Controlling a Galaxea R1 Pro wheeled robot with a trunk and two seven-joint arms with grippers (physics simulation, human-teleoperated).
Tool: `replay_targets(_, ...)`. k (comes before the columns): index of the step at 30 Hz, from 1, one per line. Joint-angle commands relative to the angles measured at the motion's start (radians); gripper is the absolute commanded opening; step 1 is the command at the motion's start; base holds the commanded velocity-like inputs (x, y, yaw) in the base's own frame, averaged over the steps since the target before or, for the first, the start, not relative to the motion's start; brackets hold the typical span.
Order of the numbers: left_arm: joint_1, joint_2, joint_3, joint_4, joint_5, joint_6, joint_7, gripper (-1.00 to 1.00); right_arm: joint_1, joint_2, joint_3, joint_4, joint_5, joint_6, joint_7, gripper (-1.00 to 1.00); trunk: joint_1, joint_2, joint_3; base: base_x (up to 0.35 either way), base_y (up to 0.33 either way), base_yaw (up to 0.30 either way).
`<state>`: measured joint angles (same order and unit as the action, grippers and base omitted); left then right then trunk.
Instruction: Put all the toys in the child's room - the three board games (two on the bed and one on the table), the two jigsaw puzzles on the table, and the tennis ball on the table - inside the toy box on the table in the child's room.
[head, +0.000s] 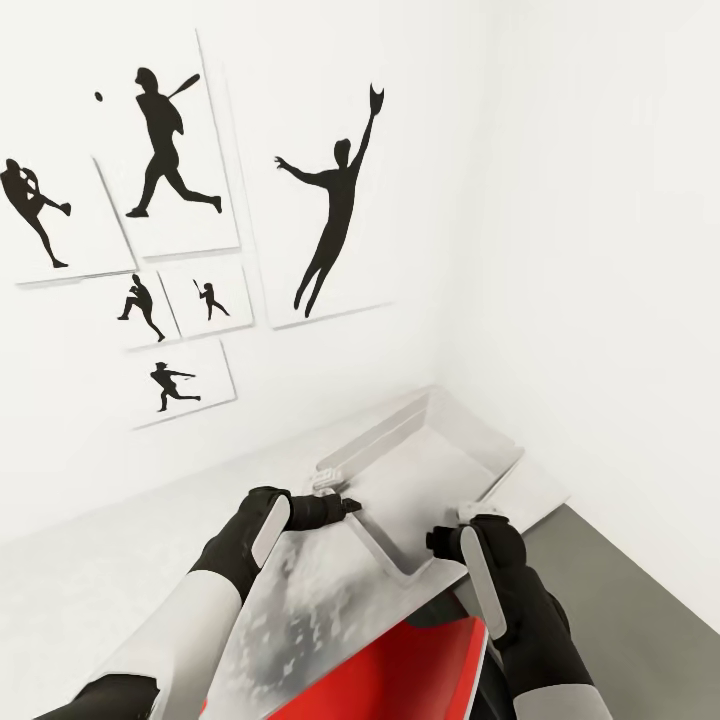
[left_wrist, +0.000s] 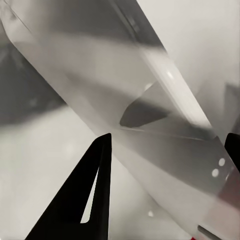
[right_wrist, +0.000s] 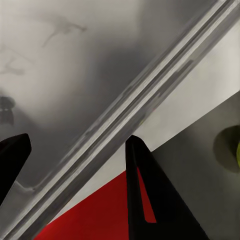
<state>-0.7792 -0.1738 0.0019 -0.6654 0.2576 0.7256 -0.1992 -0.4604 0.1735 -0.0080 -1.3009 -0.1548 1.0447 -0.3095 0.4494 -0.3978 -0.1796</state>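
Hanging on the white wall at the left were black silhouette pictures (head: 335, 205) of ball players. Below them the left gripper (head: 340, 503) reached toward the near left rim of the toy box (head: 440, 455), a pale grey open bin that lay tilted toward the room's corner, its long axis running from near left to far right. In the left wrist view its dark fingers (left_wrist: 80, 200) stood spread with the bin's wall between them, though whether they pinched it I could not tell. Further right, the right gripper (head: 450, 535) sat at the bin's near corner, its fingers (right_wrist: 150, 200) also apart and straddling the rim. A red flat thing (head: 400, 670) stood in front of the bin. Both arms looked equally near, so a two-handed lift seemed likely. A yellow-green round shape (right_wrist: 235, 150) showed at the right wrist view's edge, possibly the tennis ball.
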Motion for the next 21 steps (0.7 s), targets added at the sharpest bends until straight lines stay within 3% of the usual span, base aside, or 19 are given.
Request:
replay_targets(1, 0.000, -0.001, -0.005, 0.000, 0.025, 0.009, 0.001, -1.00, -0.001, 0.001, 0.000, -0.001, -0.054, -0.003, -0.006, -1.00, 0.001, -0.002, -0.002, 0.000, 0.000, 0.000)
replay_targets(21, 0.000, -0.001, -0.005, 0.000, 0.026, 0.016, 0.000, -1.00, -0.001, 0.001, 0.000, -0.003, -0.054, -0.010, -0.007, -1.00, 0.001, -0.002, 0.004, 0.000, 0.000, 0.000)
